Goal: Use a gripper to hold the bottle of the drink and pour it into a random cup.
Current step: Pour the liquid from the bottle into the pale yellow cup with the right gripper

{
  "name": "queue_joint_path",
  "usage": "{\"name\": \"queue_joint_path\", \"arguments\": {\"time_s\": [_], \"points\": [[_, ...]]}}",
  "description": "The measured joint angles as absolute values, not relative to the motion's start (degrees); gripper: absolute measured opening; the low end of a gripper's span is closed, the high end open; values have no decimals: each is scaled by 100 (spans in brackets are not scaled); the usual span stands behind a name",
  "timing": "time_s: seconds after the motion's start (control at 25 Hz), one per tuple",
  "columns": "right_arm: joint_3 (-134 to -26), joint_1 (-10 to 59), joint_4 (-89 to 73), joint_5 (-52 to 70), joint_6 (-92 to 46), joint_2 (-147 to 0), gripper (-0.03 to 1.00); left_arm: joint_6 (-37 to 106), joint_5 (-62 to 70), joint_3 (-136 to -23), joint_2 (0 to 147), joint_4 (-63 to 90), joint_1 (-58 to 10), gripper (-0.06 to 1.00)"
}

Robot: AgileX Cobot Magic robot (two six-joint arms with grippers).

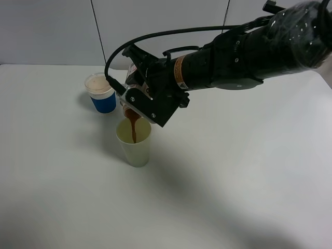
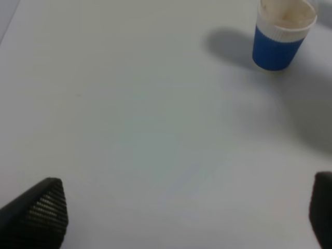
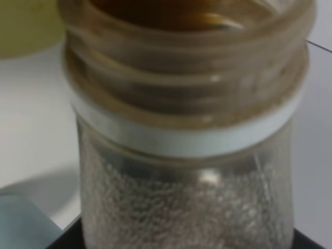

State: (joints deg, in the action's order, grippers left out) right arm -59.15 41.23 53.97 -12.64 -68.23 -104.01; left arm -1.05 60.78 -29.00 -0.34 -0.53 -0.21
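My right gripper [image 1: 139,104] reaches across from the right and is shut on the bottle of the drink [image 1: 128,111]. The bottle is tipped mouth-down over the pale yellow-green cup [image 1: 134,144]. A thin stream of dark brown liquid [image 1: 133,127] runs from the bottle's mouth into the cup. In the right wrist view the translucent bottle [image 3: 187,135] fills the frame, with its threaded wide neck, white ring and brown liquid at the mouth. The cup's rim [image 3: 26,26] shows beside it. My left gripper [image 2: 181,212] is open and empty above bare table.
A blue cup with a white rim [image 1: 101,93] stands just behind and left of the yellow-green cup; it also shows in the left wrist view [image 2: 282,31]. A pale blue-green shape [image 3: 21,223] sits at the right wrist view's corner; I cannot tell what it is. The white table [image 1: 233,181] ends at a wall behind.
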Motion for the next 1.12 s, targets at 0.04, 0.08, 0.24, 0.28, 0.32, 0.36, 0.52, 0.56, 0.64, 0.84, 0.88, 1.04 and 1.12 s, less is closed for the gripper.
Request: {"name": "queue_joint_path", "arguments": {"time_s": [0.04, 0.08, 0.24, 0.28, 0.32, 0.36, 0.52, 0.56, 0.64, 0.84, 0.88, 1.04, 1.12], "points": [[-5915, 4123, 5393, -1264, -6830, -10401, 38, -105, 6078, -2900, -34, -53, -21, 93], [-5915, 4123, 5376, -1264, -6866, -10401, 38, -105, 6078, -2900, -34, -53, -21, 93], [-5915, 4123, 5247, -1264, -7063, -10401, 38, -105, 6078, -2900, -34, -53, -21, 93], [-5915, 4123, 5247, -1264, -7085, -10401, 38, -105, 6078, -2900, -34, -53, -21, 93], [-5915, 4123, 5225, -1264, -7117, -10401, 38, -105, 6078, -2900, -34, -53, -21, 93], [-5915, 4123, 5197, -1264, -7178, -10401, 38, -105, 6078, -2900, -34, -53, -21, 93], [-5915, 4123, 5118, -1264, -7322, -10401, 38, -105, 6078, -2900, -34, -53, -21, 93], [-5915, 4123, 5118, -1264, -7335, -10401, 38, -105, 6078, -2900, -34, -53, -21, 93], [-5915, 4123, 5113, -1264, -7360, -10401, 38, -105, 6078, -2900, -34, -53, -21, 93], [-5915, 4123, 5093, -1264, -7468, -10401, 38, -105, 6078, -2900, -34, -53, -21, 93], [-5915, 4123, 5057, -1264, -7519, -10401, 38, -105, 6078, -2900, -34, -53, -21, 93], [-5915, 4123, 4982, -1286, -7598, -10401, 38, -105, 6078, -2900, -34, -53, -21, 93], [-5915, 4123, 4965, -1313, -7619, -10401, 38, -105, 6078, -2900, -34, -53, -21, 93]]}}
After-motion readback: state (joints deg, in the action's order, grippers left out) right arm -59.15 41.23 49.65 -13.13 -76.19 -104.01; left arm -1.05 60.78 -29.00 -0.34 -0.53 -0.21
